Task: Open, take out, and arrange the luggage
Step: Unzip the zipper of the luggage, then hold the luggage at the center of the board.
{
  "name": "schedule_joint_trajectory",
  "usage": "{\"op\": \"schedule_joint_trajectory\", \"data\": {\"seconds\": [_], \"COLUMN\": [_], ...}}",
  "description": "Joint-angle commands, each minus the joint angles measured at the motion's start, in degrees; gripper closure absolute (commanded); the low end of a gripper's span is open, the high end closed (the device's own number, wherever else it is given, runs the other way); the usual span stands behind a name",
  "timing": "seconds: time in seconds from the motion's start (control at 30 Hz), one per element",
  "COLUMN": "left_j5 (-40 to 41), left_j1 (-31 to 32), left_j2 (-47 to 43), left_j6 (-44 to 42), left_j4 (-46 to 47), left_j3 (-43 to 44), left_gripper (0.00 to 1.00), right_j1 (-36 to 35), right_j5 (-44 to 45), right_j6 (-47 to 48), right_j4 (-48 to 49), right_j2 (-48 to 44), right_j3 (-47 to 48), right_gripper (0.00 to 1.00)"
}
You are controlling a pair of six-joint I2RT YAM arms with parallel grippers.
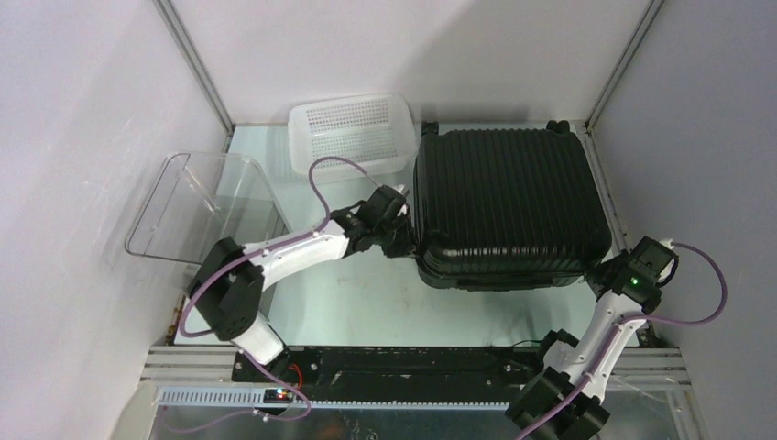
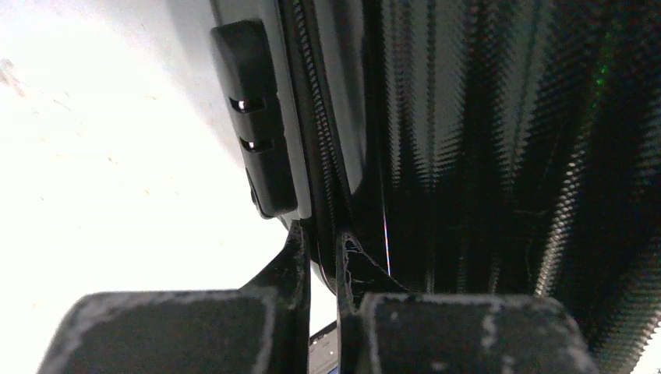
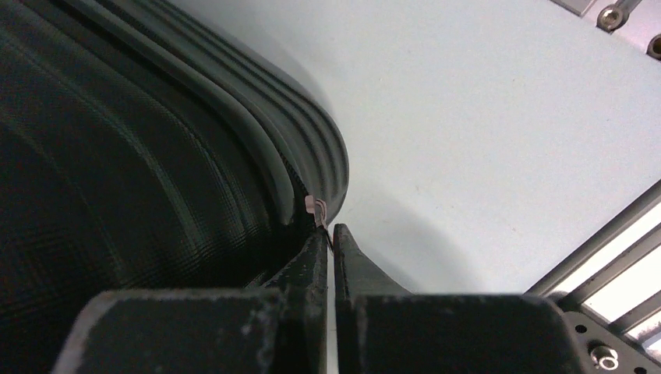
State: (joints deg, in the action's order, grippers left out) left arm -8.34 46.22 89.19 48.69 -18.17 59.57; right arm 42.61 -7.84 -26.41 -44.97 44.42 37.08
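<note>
Left gripper (image 2: 322, 253): jaws narrow, looks clamped across the zip seam on the left side of the luggage (image 1: 508, 202); the zip track runs straight into the slot between the tips. Black plastic bumper (image 2: 253, 117) with two notches sits on the shell just past the tips, on the lower half beside the seam. Right gripper (image 3: 333, 238): jaws down to a sliver, basically closed, tips at the seam on the luggage's near-right corner. Small pale tab (image 3: 316, 206) sits right at the tips, touching or nearly; can't tell if it's actually pinched. Aluminium frame rail (image 3: 616, 241) off to the side of that gripper. Luggage is closed, lying flat with the ribbed shell up, on the right half of the counter (image 1: 366, 302), running from mid-depth back to the far right corner, wheels toward the far edge. Left arm reaches across from the near-left to the luggage's left side; right arm comes up from the near-right corner. White perforated basket (image 1: 353, 133) at the far edge, just left of the luggage's far-left corner, touching or very close. Clear plastic bin (image 1: 197, 206) at the left edge, apart from the luggage.
</note>
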Motion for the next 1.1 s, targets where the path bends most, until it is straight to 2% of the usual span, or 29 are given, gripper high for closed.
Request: {"op": "schedule_joint_trajectory", "data": {"seconds": [0.0, 0.17, 0.23, 0.3, 0.33, 0.43, 0.5, 0.73, 0.83, 0.93, 1.07], "left_j5": [6.52, 3.91, 0.91, -1.59, -2.08, 1.74, 3.05, 2.51, 1.8, 1.87, 2.7], "left_j1": [-7.58, -11.2, -13.0, -14.64, -14.96, -15.48, -15.49, -11.26, -8.88, -6.02, -2.54], "left_j2": [2.98, 7.62, 8.93, 8.67, 8.13, 4.77, 2.21, -6.92, -10.61, -14.69, -15.51], "left_j6": [-9.52, -10.39, -10.42, -9.64, -9.77, -11.29, -11.45, -7.55, -1.57, 4.94, 13.45], "left_j4": [-2.31, -1.65, -0.82, -0.22, -0.29, -5.46, -7.77, -7.02, -1.36, 6.13, 14.21], "left_j3": [7.83, 16.67, 19.61, 21.4, 22.11, 24.03, 23.97, 14.77, 8.19, -0.85, -8.38], "left_gripper": [1.0, 0.92, 0.83, 0.67, 0.63, 0.42, 0.33, 0.29, 0.3, 0.34, 0.38], "right_j1": [0.01, -14.6, -20.5, -25.09, -27.42, -31.82, -34.45, -43.4, -47.6, -49.16, -50.04], "right_j5": [15.22, 17.49, 20.49, 22.59, 23.06, 21.74, 21.7, 23.27, 24.55, 25.13, 26.13], "right_j6": [-1.89, -7.78, -10.04, -11.63, -12.69, -14.7, -15.77, -20.02, -21.41, -22.02, -21.98], "right_j4": [5.73, 2.62, 0.28, -1.35, -1.7, -2.66, -3.15, -2.91, -2.47, -1.76, -2.19], "right_j2": [-1.71, -2.93, -3.3, -3.86, -4.06, -4.65, -4.76, -4.98, -4.42, -4.35, -5.02], "right_j3": [3.26, 3.26, 3.26, 3.03, 2.94, 2.83, 2.83, 2.01, 0.85, 0.33, 0.27], "right_gripper": [1.0, 1.0, 1.0, 1.0, 1.0, 1.0, 1.0, 1.0, 1.0, 1.0, 1.0]}}
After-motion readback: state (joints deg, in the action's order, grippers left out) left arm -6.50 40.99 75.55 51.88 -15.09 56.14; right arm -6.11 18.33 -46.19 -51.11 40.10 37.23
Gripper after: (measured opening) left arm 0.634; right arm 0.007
